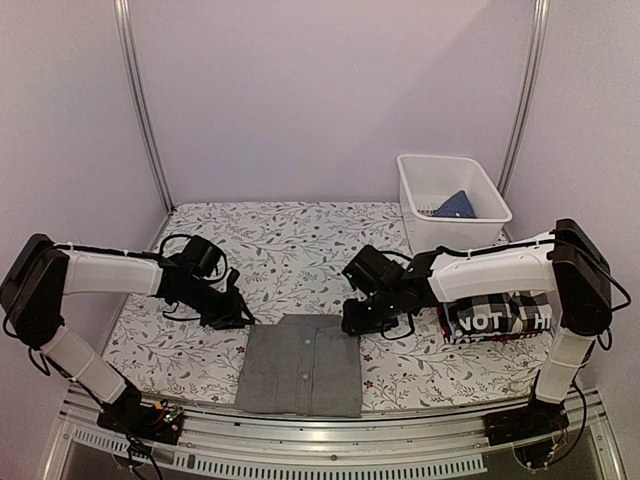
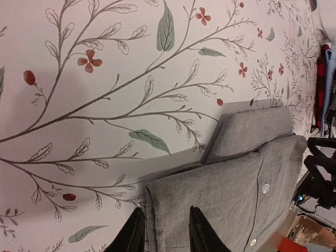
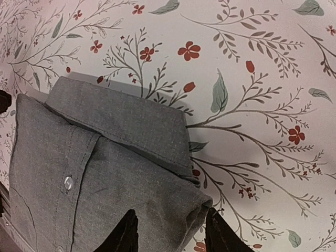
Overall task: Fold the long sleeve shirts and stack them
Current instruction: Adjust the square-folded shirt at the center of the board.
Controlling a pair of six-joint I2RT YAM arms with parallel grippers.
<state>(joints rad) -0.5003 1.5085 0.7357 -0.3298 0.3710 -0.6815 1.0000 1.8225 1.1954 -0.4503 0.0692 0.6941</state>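
The grey shirt (image 1: 302, 365) lies folded into a rectangle at the near middle of the table (image 1: 290, 240), button side up, with its collar (image 3: 121, 118) along the far edge. The left gripper (image 1: 232, 312) sits low at the shirt's far left corner. In its wrist view the fingers (image 2: 202, 236) stand apart, with the shirt's folded edge lying flat between them, so it is open and not pinching. The right gripper (image 1: 362, 318) is at the far right corner. Its fingers (image 3: 126, 233) are spread wide on either side of the rolled corner of cloth, so it is open too.

To the right, partly under the right arm, a checked shirt (image 1: 505, 300) and a dark shirt (image 1: 497, 322) with white letters "NOT" lie together in a pile. At the far right stands a white basket (image 1: 440, 160) with a blue cloth (image 1: 455, 205) inside.
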